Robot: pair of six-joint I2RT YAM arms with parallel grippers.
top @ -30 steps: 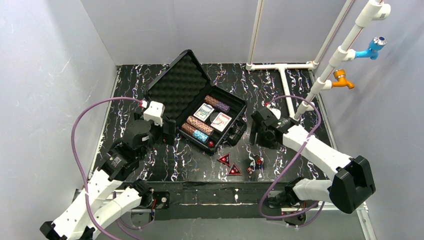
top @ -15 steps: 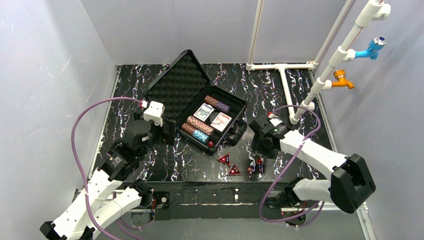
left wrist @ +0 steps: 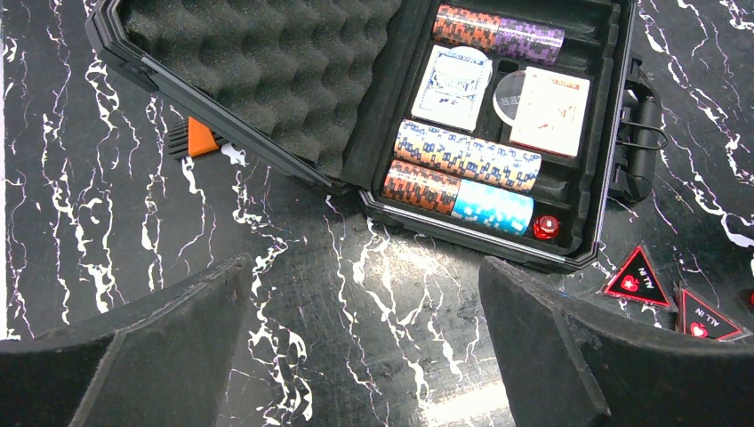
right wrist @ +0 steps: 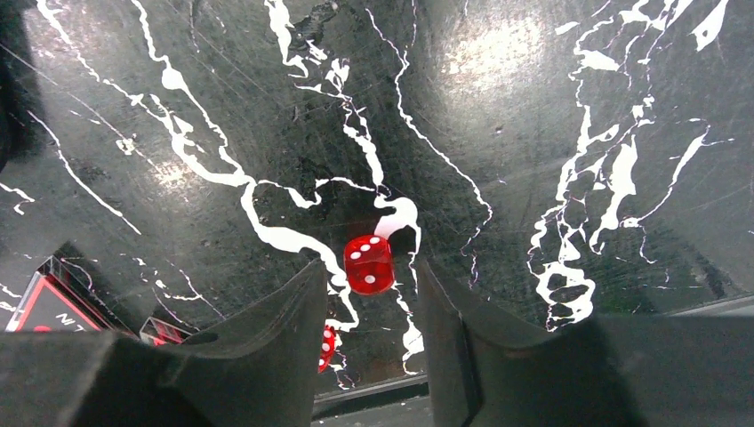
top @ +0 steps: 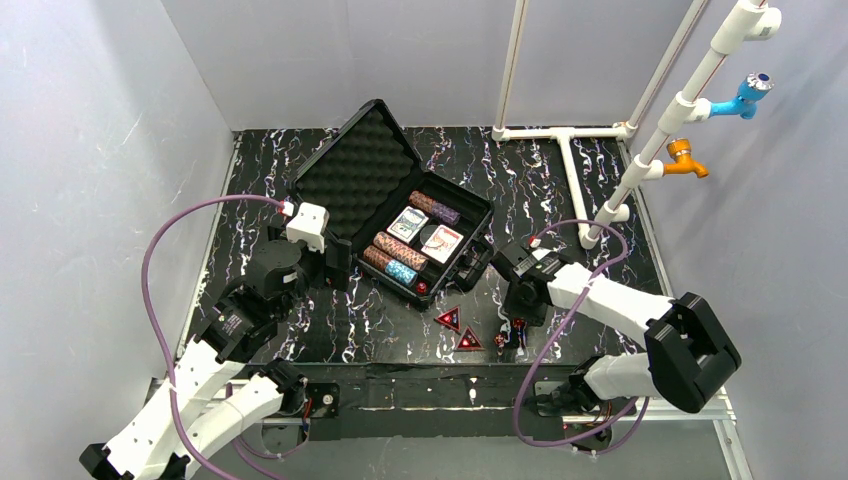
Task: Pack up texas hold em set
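The black case lies open with its foam lid raised. Inside are chip rolls, two card decks and a red die. Two red triangular markers lie on the table in front of it. In the right wrist view a red die sits on the table between the tips of my right gripper. The jaws are narrow but open, with a gap on each side of it. A second die peeks from behind the left finger. My left gripper hangs wide open over bare table left of the case.
A white pipe frame with blue and orange taps stands at the back right. The table's front edge runs just beyond the dice. An orange piece lies beside the lid. Grey walls close in the sides.
My right gripper has come down and toward the front edge over the loose dice, and its jaws have narrowed around one die. The left arm has not moved.
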